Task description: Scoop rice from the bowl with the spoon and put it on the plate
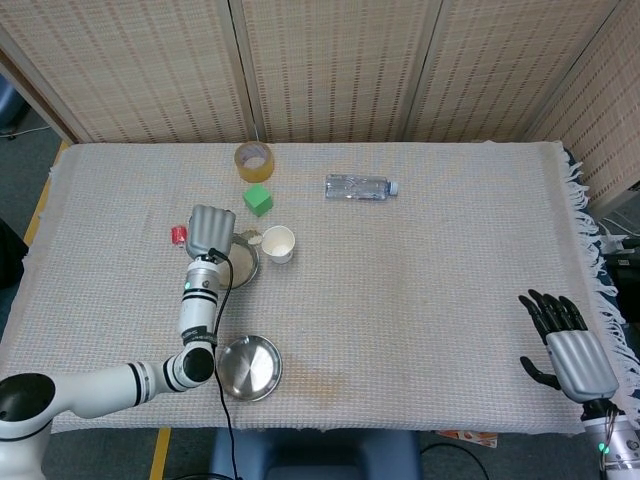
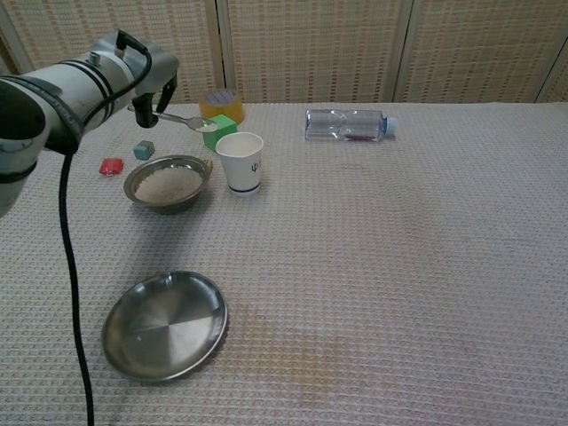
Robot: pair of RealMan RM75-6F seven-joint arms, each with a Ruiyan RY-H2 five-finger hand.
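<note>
A metal bowl of rice (image 2: pixel 166 183) sits on the table at the left; in the head view the bowl (image 1: pixel 243 268) is half hidden under my left hand (image 1: pixel 210 230). My left hand (image 2: pixel 146 78) holds a metal spoon (image 2: pixel 182 120) raised above the bowl's far side, its scoop carrying some rice near the paper cup. The empty steel plate (image 2: pixel 164 325) lies near the front edge, and the plate (image 1: pixel 249 367) shows below the bowl in the head view. My right hand (image 1: pixel 568 348) rests open at the table's far right edge, holding nothing.
A white paper cup (image 2: pixel 240 161) stands right of the bowl. Behind it are a green cube (image 2: pixel 218 131) and a tape roll (image 2: pixel 221 104). A small red object (image 2: pixel 111 165) and a grey-green block (image 2: pixel 144 150) lie left of the bowl. A water bottle (image 2: pixel 347 124) lies at the back.
</note>
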